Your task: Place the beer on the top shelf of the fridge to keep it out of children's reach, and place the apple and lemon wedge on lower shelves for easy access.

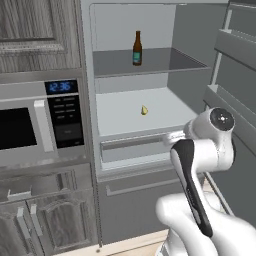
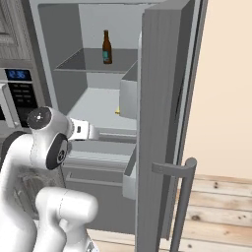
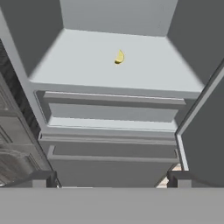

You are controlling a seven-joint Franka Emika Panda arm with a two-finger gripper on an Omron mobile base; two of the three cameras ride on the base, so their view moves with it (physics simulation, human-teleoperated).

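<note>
One lemon wedge point(image 3: 119, 57) half-hidden behind door point(image 2: 162, 123) | end effector point(image 3: 111, 178) apart, empty

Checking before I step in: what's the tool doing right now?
Tool: open, holding nothing, facing the fridge drawers.

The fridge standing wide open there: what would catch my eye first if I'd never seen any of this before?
Probably the lone brown beer standing upright on the dark top shelf of the open fridge. Below it a tiny yellow lemon wedge sits alone on the pale shelf. In front, the white arm reaches toward the drawers, its gripper open and holding nothing.
</note>
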